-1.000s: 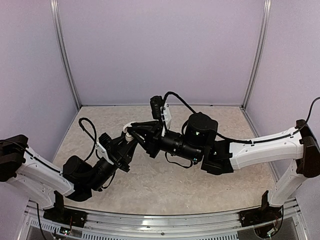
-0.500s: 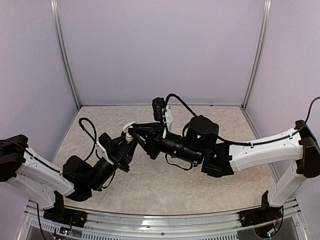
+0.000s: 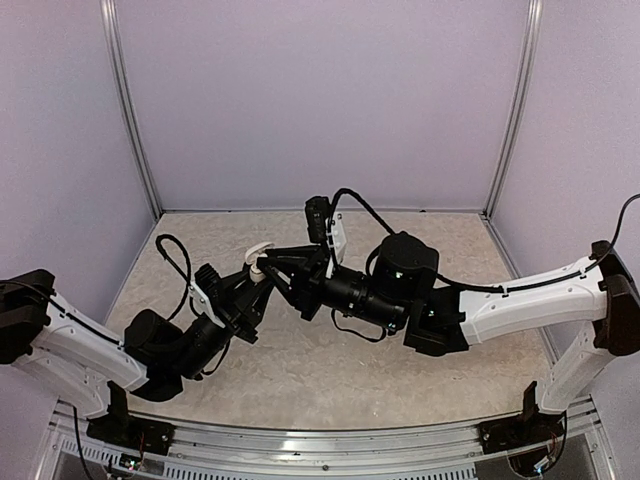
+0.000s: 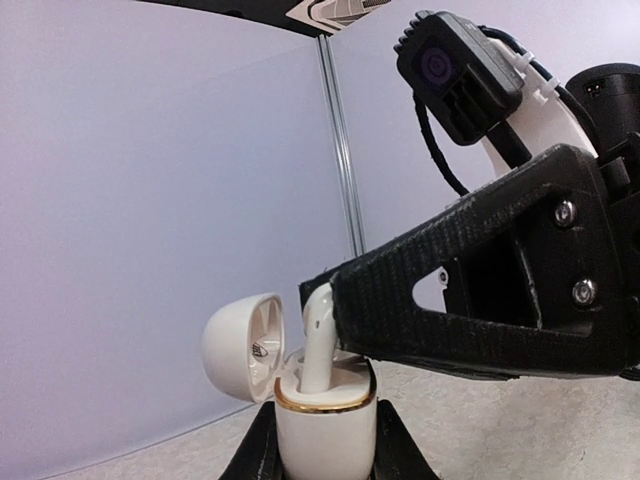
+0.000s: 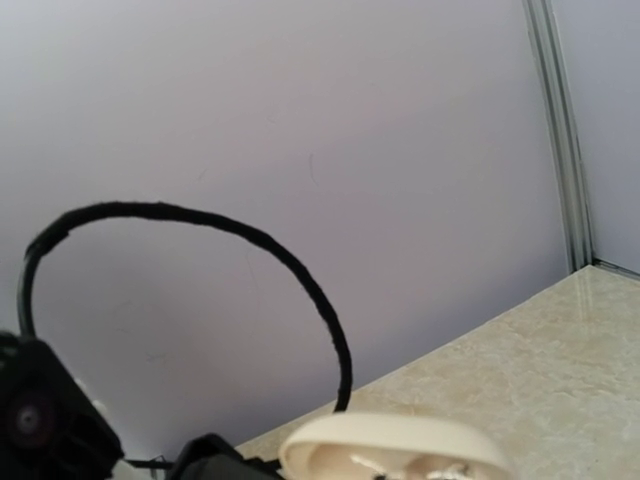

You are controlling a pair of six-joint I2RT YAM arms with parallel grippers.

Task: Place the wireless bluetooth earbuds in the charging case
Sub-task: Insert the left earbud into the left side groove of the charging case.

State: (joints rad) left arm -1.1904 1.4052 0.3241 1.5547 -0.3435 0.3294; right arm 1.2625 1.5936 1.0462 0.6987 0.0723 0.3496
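The charging case (image 4: 325, 430) is white with a gold rim and stands upright with its lid (image 4: 240, 345) swung open to the left. My left gripper (image 4: 325, 445) is shut on its body from both sides. One white earbud (image 4: 318, 340) stands stem-down in a slot of the case, its head against a black finger (image 4: 450, 300) of my right gripper (image 3: 272, 264). That finger hides part of the head, so whether the jaws still pinch it does not show. In the right wrist view only the lid (image 5: 395, 445) appears at the bottom edge. No other earbud is in view.
Both arms meet above the middle of the speckled beige table (image 3: 400, 380). Lilac walls with metal corner posts (image 3: 512, 110) close in three sides. A black cable loop (image 5: 250, 240) of the left arm arcs behind the case.
The right gripper has barely moved. The left arm has held its place.
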